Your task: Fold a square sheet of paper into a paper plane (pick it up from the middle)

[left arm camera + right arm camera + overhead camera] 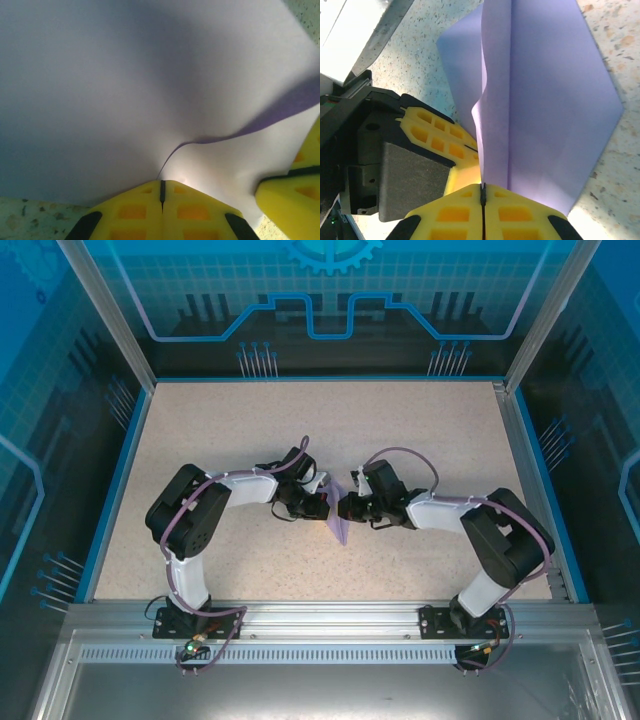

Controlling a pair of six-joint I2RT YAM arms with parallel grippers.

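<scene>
Both pairs of jaws are closed fully, with no gap between the yellow fingers, and each pair pinches the paper [545, 100] at its near edge. On the left gripper [161, 192] the sheet enters the seam between the fingers and spreads away from there, wide and a little bulged, with one dark edge curling across it. On the right gripper [482, 192] the paper rises from the seam in two layers, with a long crease running away from the fingers. From this I judge that a first fold along the middle exists but is loose.

The two grippers are just beside each other, and the left one's fingers appear at the left of the right wrist view, close against the same sheet. I think they hold so near together because thin paper is floppy, and two grips by one line keep the crease straight.

From above, the paper looks like a narrow strip between the gripper tips, but it lies spread out with a ridge raised along its middle, near the middle of the table [300, 430]. No pointed plane shape is formed yet, so the task seems early. One risk is that a pull from either side tears the sheet
</scene>
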